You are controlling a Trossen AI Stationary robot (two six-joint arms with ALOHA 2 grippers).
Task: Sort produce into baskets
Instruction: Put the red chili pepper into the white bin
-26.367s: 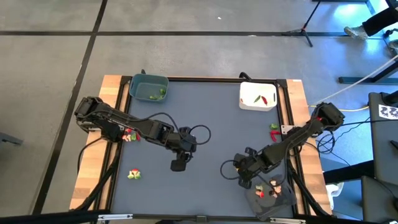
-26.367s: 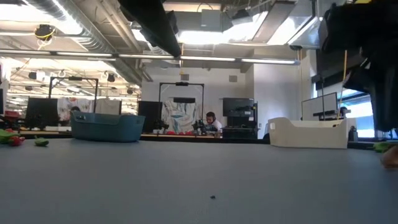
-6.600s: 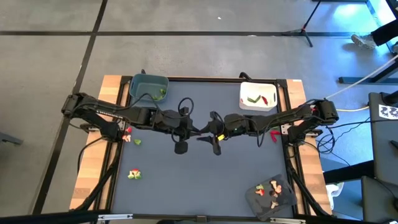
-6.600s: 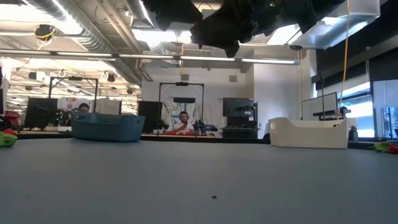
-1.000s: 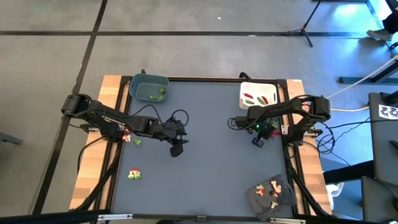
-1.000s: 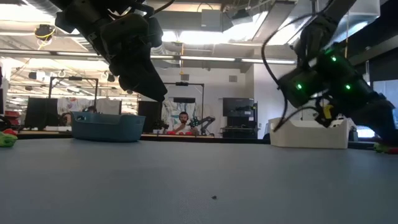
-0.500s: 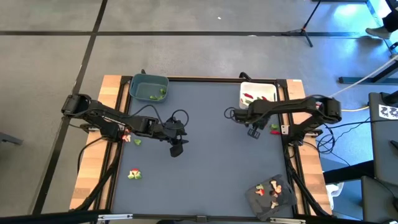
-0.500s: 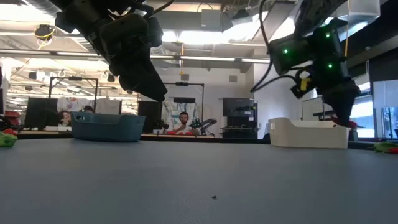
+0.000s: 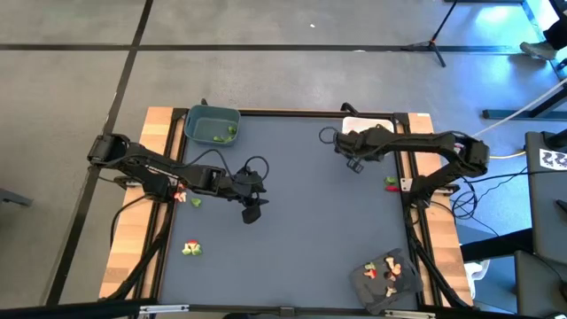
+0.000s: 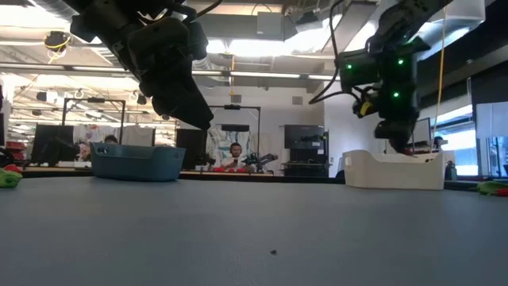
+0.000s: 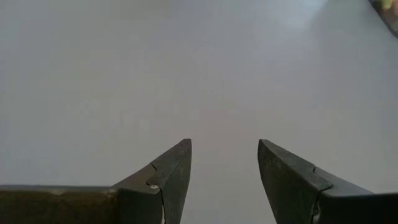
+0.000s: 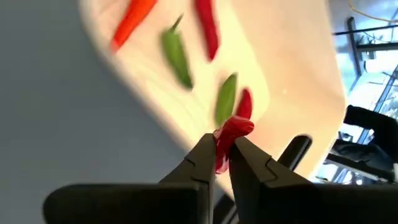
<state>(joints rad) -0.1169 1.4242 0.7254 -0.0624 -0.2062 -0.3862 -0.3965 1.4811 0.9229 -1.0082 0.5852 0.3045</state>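
My right gripper is shut on a small red pepper. It hangs over the white basket, which holds several red, green and orange peppers. In the high view this gripper stands at the basket's near left corner, and its arm covers most of the basket. My left gripper hangs open over bare mat left of the middle, with nothing between its fingers. The blue-grey basket stands at the far left with green pieces in it. The dark grey tray at the near right holds several pieces. My right gripper pinches the red pepper between its two fingertips. The pepper's other end sticks out past the tips. The fingers slant down from the near side. The pepper is lifted clear, above the white basket's inside.
Loose produce lies by the table's left edge and by its right edge. The middle of the dark mat is bare. Beyond the far edge, the low view shows a room with a seated person.
My right gripper has risen and gone toward the table's far edge to the white basket. It has turned and tipped further down. It is now shut on the red pepper.
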